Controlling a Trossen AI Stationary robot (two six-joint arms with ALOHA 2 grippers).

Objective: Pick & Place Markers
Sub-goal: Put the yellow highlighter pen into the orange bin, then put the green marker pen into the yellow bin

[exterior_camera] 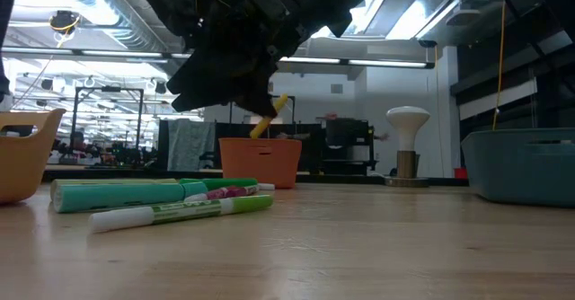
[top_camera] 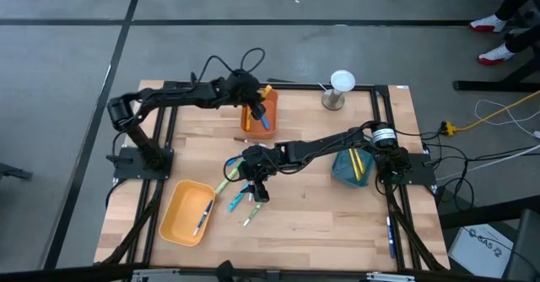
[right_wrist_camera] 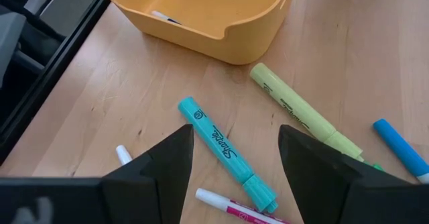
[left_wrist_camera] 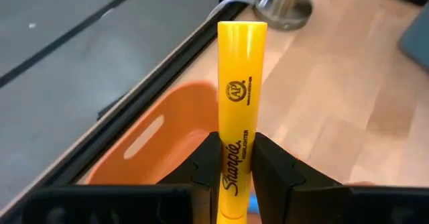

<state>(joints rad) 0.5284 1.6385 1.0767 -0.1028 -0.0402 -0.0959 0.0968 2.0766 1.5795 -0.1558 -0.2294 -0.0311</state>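
High view shows you the left gripper [top_camera: 260, 105] over the orange bin [top_camera: 258, 118] at the bench's far edge. Left wrist view: it clenches a yellow marker [left_wrist_camera: 239, 103] upright. Right wrist view: your right gripper [right_wrist_camera: 234, 160] hangs released over a teal marker [right_wrist_camera: 228, 153], with more markers [top_camera: 240, 196] loose mid-bench beside the yellow bin [right_wrist_camera: 201, 16].

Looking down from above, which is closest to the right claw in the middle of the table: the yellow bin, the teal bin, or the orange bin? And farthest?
From the right gripper:
1. Yellow bin, toward the left front corner.
2. Orange bin, at the back.
3. Teal bin, on the right side: farthest.
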